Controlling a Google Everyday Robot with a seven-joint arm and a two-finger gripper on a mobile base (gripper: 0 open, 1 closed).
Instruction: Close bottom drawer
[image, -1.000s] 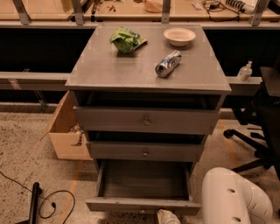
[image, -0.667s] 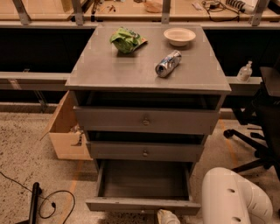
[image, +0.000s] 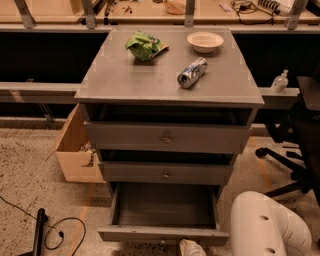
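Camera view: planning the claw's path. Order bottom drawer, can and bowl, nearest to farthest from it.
1. Bottom drawer, open, directly behind the claw at the lower edge.
2. Can, mid cabinet top.
3. Bowl, back right.

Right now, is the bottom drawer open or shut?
Open. The bottom drawer is pulled well out of the grey cabinet, its empty inside showing from above. The gripper is low, just in front of the drawer's front panel.

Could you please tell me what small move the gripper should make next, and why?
Probably a short push straight in on the front of the wide grey bottom drawer: it stands pulled out, and the gripper sits low at its front panel, right of centre.
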